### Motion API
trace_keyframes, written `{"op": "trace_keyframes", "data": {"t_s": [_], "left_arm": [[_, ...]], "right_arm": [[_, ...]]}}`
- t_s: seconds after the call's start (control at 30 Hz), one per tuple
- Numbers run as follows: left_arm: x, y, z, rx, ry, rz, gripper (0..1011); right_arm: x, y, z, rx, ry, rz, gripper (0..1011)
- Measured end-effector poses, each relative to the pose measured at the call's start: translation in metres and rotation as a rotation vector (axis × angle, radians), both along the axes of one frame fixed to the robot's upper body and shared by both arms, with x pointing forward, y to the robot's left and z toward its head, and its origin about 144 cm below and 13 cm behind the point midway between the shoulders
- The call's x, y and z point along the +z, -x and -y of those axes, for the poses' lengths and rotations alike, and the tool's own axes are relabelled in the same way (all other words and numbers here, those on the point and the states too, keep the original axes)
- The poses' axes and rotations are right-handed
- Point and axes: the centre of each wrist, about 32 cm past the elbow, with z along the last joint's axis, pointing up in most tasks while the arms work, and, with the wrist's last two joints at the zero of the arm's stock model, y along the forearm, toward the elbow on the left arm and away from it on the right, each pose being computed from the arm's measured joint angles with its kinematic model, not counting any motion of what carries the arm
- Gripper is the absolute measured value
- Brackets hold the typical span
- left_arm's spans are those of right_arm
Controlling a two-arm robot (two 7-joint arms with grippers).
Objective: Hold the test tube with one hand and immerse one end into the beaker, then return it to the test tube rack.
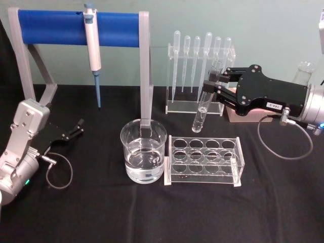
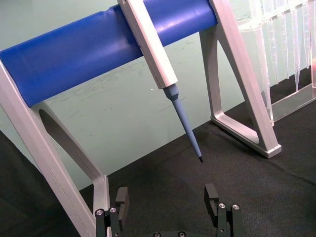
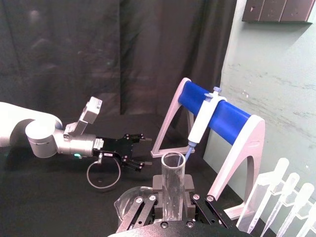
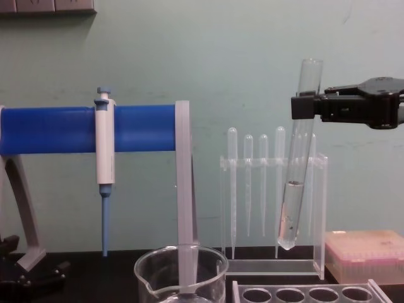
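Note:
The test tube (image 1: pixel 201 110) hangs tilted in the air, open end up, with a little liquid in its rounded bottom (image 4: pixel 288 221). My right gripper (image 1: pixel 212 84) is shut on its upper part; it comes in from the right (image 4: pixel 303 106), and the tube's rim shows between the fingers (image 3: pixel 172 183). The tube's bottom is above the back left of the clear rack, to the right of the beaker and outside it. The beaker (image 1: pixel 144 152), part full of water, stands at the table's middle (image 4: pixel 181 278). My left gripper (image 1: pixel 77 127) rests open at the left, low over the cloth (image 2: pixel 167 195).
A clear tube rack (image 1: pixel 203 163) lies right of the beaker. Behind it stands a clear holder with several plastic pipettes (image 1: pixel 198 76). A micropipette (image 1: pixel 92 50) hangs on the blue-barred stand (image 1: pixel 55 28), whose grey leg (image 1: pixel 146 76) rises just behind the beaker. A pink box (image 4: pixel 363 252) sits at the right.

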Motion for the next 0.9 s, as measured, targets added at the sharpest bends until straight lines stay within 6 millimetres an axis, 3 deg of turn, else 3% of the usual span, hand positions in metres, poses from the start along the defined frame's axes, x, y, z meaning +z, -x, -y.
{"op": "trace_keyframes", "data": {"t_s": [0.9], "left_arm": [[0.0, 0.0, 0.0, 0.0, 0.0, 0.0, 1000]], "right_arm": [[0.0, 0.0, 0.0, 0.0, 0.0, 0.0, 242]]}}
